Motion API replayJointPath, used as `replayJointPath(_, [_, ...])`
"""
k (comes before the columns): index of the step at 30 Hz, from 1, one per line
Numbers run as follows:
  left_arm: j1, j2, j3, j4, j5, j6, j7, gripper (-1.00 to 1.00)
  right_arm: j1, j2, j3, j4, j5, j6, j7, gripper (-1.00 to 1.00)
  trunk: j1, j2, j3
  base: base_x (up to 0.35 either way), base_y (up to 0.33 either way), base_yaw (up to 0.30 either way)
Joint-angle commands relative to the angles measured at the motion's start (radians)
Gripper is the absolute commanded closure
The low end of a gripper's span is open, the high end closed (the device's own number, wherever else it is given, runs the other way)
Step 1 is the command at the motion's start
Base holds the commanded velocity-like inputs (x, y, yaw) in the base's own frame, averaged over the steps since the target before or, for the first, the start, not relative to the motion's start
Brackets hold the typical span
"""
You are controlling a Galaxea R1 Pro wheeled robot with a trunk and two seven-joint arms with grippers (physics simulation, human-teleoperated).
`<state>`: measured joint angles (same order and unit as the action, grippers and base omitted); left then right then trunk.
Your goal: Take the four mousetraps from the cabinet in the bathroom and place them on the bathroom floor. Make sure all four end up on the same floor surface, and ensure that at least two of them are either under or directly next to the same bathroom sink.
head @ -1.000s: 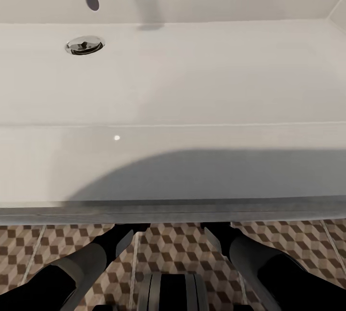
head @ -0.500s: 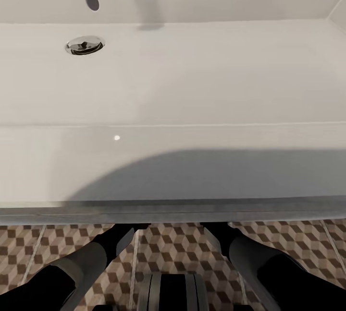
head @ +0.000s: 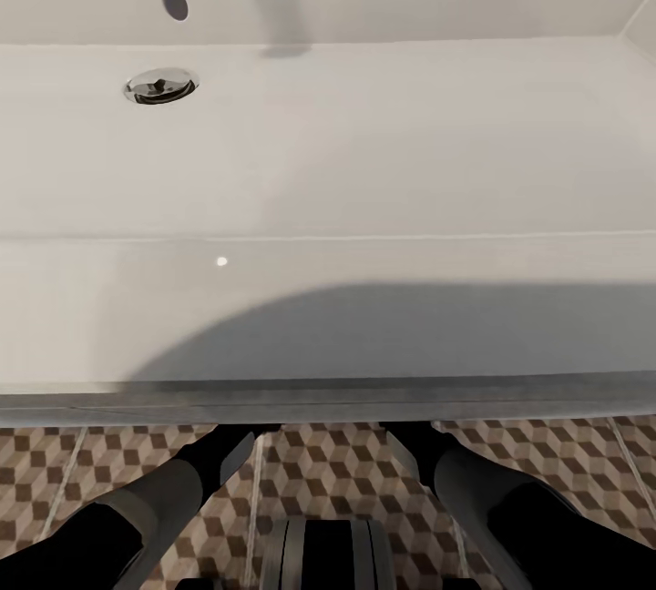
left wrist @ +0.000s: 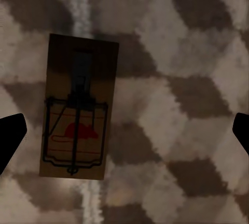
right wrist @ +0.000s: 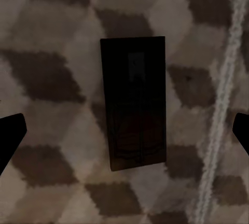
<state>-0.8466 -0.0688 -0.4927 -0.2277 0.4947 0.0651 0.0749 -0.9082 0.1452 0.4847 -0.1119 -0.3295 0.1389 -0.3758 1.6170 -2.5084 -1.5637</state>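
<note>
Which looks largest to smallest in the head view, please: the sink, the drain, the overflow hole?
1. Sink, spanning nearly the whole picture.
2. Drain, a small chrome disc in the basin.
3. Overflow hole, a dark oval on the back wall, smaller than the drain.

The head camera looks steeply down from close above the white sink (head: 328,162), whose basin takes most of its picture, with a strip of patterned floor (head: 337,467) along the lower edge where both arms reach under the front rim. Each wrist camera faces straight down, close to that same tiled floor: the left one over a mousetrap (left wrist: 78,107) lying across a grout line, the right one over a darker mousetrap (right wrist: 136,102) beside a grout line.
</note>
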Motion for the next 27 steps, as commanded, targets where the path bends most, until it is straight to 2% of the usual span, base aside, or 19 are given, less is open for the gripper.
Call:
replayJointPath(1, [0.000,0.001,-0.009,-0.002,0.008,0.001,0.007,-1.00,-0.078,0.000,0.017,-0.003,-0.001,0.007,-0.005,-1.00,0.000,0.000,0.000,0.000,0.000,0.000])
replayJointPath(14, [0.000,0.001,-0.008,-0.001,0.008,-0.009,0.007,-1.00,-0.077,0.001,0.018,-0.004,0.000,0.006,-0.005,-1.00,0.000,0.000,0.000,-0.019,0.000,0.000])
replayJointPath(27, [0.000,0.001,-0.008,-0.001,0.008,-0.011,0.007,-1.00,-0.077,0.002,0.018,-0.005,0.001,0.005,-0.005,-1.00,0.000,0.000,0.000,-0.280,0.000,0.000])
